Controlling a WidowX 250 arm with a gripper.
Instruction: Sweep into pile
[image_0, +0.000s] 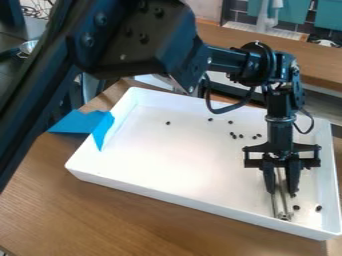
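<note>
The gripper (281, 192) hangs low over the right part of the white tray (175, 150), pointing down. A thin metal tool (284, 205) with long, narrow rods lines up with it, its lower end near the tray's front right wall. Whether the gripper holds the tool or the tool lies on the tray floor, I cannot tell. Small dark pieces are scattered: a few close to the tool, such as one piece (318, 208) by the right wall, several left of the gripper around one piece (241, 136), and a lone piece (168, 123) farther left.
A piece of blue tape is stuck over the tray's left wall. The tray's raised walls stand on a brown wooden table (127, 215). The black arm crosses above the tray from the upper left. Another wooden counter (234, 40) runs behind.
</note>
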